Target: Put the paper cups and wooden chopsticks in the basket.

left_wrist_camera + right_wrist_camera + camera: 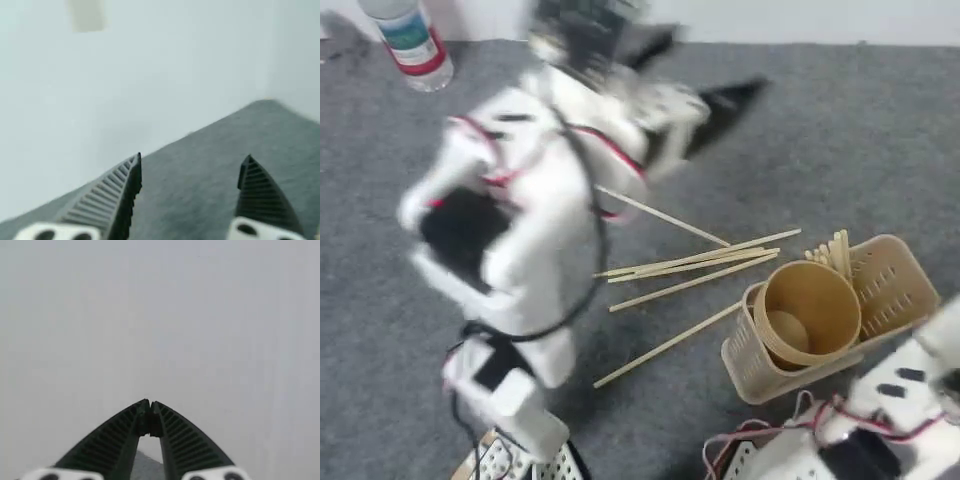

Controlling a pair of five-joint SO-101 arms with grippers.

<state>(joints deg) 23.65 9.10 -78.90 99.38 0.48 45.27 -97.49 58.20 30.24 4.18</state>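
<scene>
Grey carpet, a raised white arm, and an upright basket with a cup in it.

We see the grey carpet (pixel 840 140) under everything, and the left arm (pixel 520 230) reared up over it. The left gripper (pixel 193 157) has its fingers spread wide with nothing between them. The right gripper (pixel 150 407) is pinched closed at the tips, empty, facing a pale wall. The beige plastic basket (pixel 895 285) stands upright, with a brown paper cup (pixel 810 310) in its mouth and bundled chopsticks (pixel 835 250) beside the cup. Several loose wooden chopsticks (pixel 690 265) lie on the carpet just beside it.
</scene>
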